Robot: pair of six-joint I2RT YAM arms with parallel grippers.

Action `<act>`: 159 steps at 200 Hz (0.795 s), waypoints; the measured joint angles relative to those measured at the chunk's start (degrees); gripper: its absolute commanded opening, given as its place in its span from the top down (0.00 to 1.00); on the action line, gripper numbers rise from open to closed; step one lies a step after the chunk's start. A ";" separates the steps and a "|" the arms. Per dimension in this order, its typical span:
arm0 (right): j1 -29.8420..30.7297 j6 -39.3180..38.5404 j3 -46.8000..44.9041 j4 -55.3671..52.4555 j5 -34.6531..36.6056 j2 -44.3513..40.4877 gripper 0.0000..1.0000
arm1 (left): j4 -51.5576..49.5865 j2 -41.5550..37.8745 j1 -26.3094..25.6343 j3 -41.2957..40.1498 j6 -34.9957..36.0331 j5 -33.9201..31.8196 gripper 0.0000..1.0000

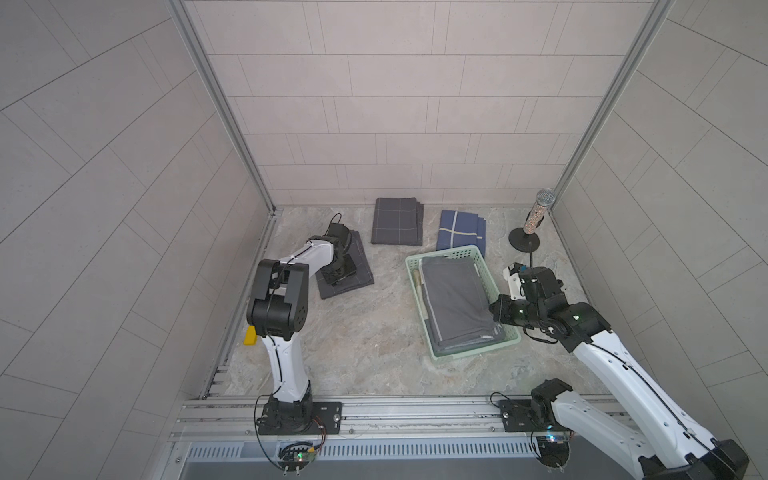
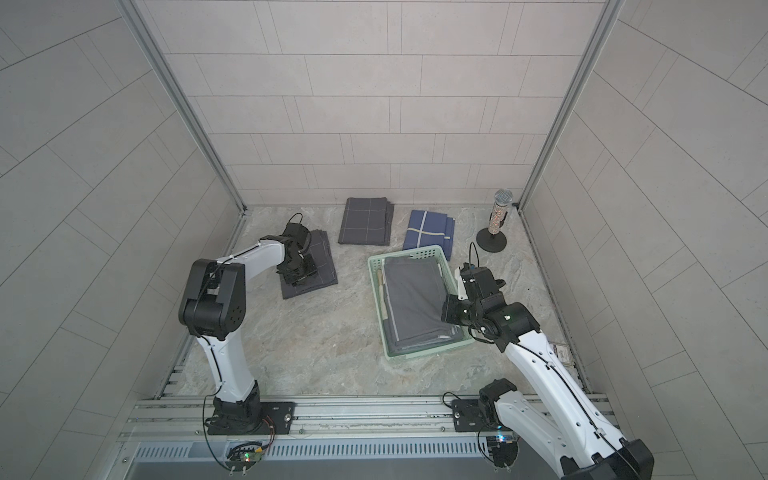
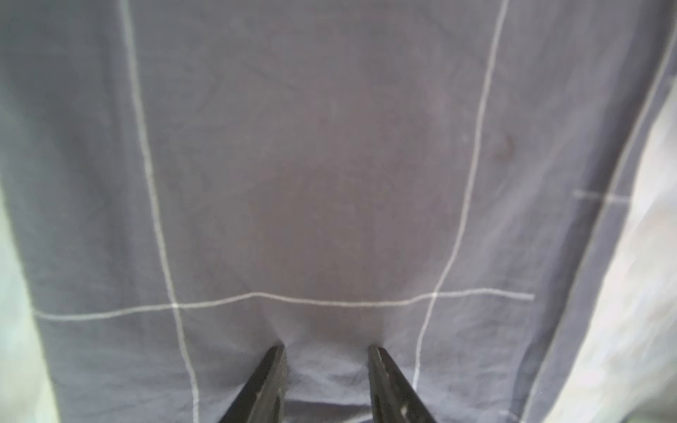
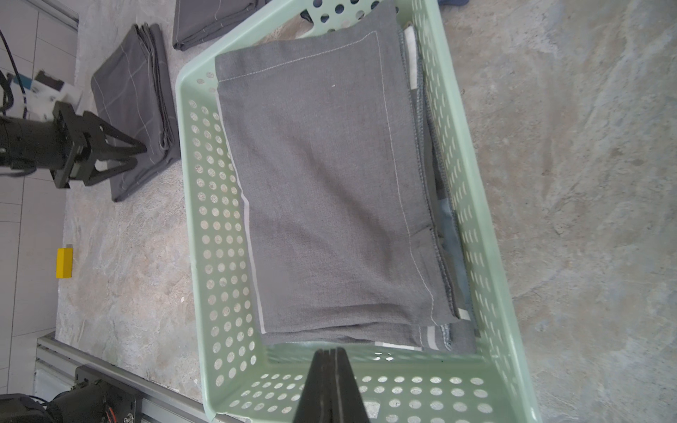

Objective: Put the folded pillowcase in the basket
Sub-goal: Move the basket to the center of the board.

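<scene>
A folded grey pillowcase [image 1: 361, 266] [image 2: 328, 266] with thin white check lines lies flat on the marble tabletop at the left. My left gripper [image 3: 326, 348] [image 4: 141, 153] points down onto it. Its jaws stand a little apart, tips pressed into the cloth [image 3: 329, 164], with a small ridge of fabric bunched between them. The mint-green basket [image 1: 415, 291] [image 2: 375, 291] [image 4: 216, 219] sits right of centre and holds a stack of plain grey folded cloth [image 1: 455, 299] [image 4: 322, 183]. My right gripper [image 4: 331, 349] [image 1: 494, 311] is shut and empty, hovering over the basket's right wall.
A second grey checked folded cloth [image 1: 397, 220] and a blue one [image 1: 459, 230] lie by the back wall. A glittery tube on a black round stand [image 1: 534, 220] is at the back right. A yellow block [image 1: 250, 336] lies at the left edge.
</scene>
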 measured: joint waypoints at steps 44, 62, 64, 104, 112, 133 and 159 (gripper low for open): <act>0.28 0.37 2.49 -1.97 -0.52 -2.47 1.00 | 8.94 -14.95 -12.87 -19.87 -8.35 1.53 0.54; 0.96 0.76 3.04 -3.41 -0.57 -4.50 1.00 | 11.87 -22.40 -17.77 -28.15 -12.15 2.56 0.54; 1.09 0.81 3.10 -3.61 -0.59 -4.74 1.00 | 12.02 -23.08 -18.01 -28.81 -12.55 2.69 0.54; 6.12 2.36 4.70 -5.97 0.35 -5.38 1.00 | 9.55 -37.55 -20.37 -39.15 -17.90 2.49 0.49; 8.59 2.80 5.46 -6.16 1.33 -4.57 1.00 | 8.37 -38.99 -20.61 -39.08 -18.21 2.47 0.47; 18.16 4.55 8.17 -5.70 5.86 -0.63 0.81 | 4.57 -41.09 -20.96 -35.85 -17.84 2.47 0.42; 32.50 7.87 10.95 -2.08 12.17 7.04 0.57 | -0.39 -41.79 -20.44 -27.52 -14.08 0.57 0.36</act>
